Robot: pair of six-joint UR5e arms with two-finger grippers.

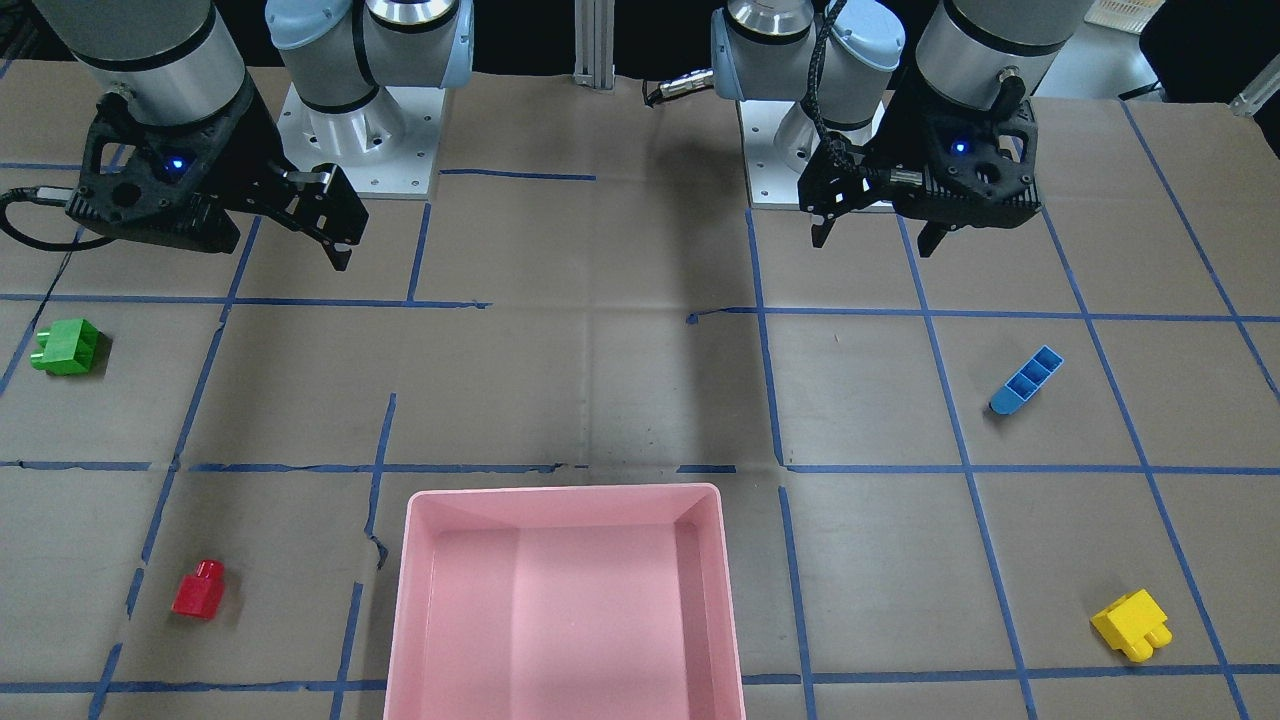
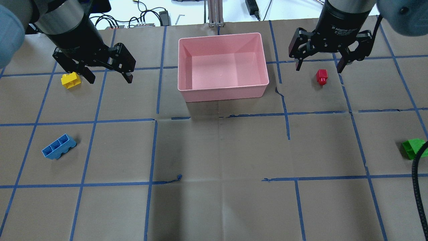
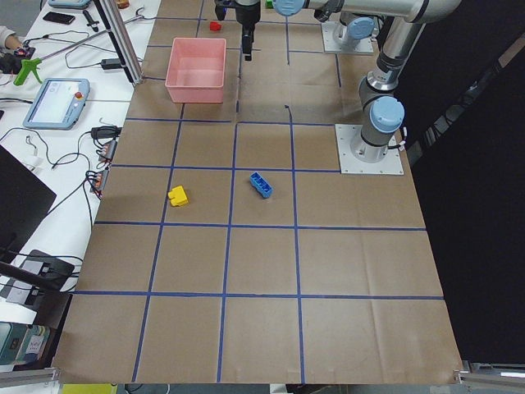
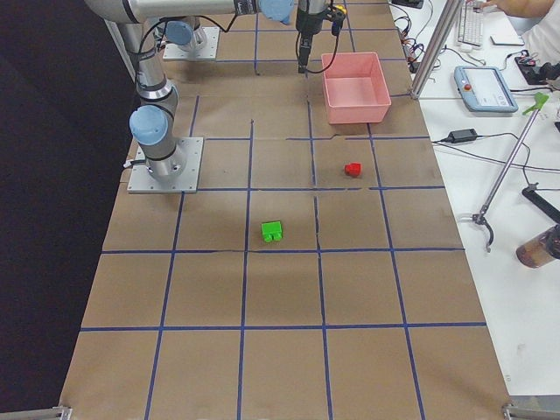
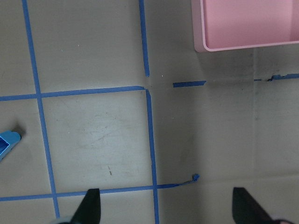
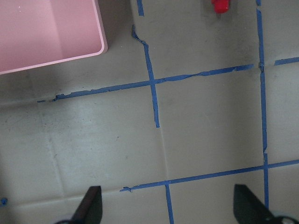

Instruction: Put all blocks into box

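The pink box (image 2: 223,90) stands at the far middle of the table and has nothing in it. The yellow block (image 2: 70,80) lies far left, the blue block (image 2: 59,146) nearer on the left. The red block (image 2: 322,77) lies right of the box, the green block (image 2: 413,148) at the right edge. My left gripper (image 2: 109,79) is open and empty, held high between the yellow block and the box. My right gripper (image 2: 318,68) is open and empty, high up over the red block's area. The left wrist view shows the blue block's tip (image 5: 7,144) and the box corner (image 5: 243,46).
Blue tape lines (image 2: 153,150) mark a grid on the brown paper table cover. Both arm bases (image 1: 350,130) stand on the robot's side. A black cable (image 2: 419,187) hangs at the right edge near the green block. Monitors and tools lie on side benches (image 3: 57,98).
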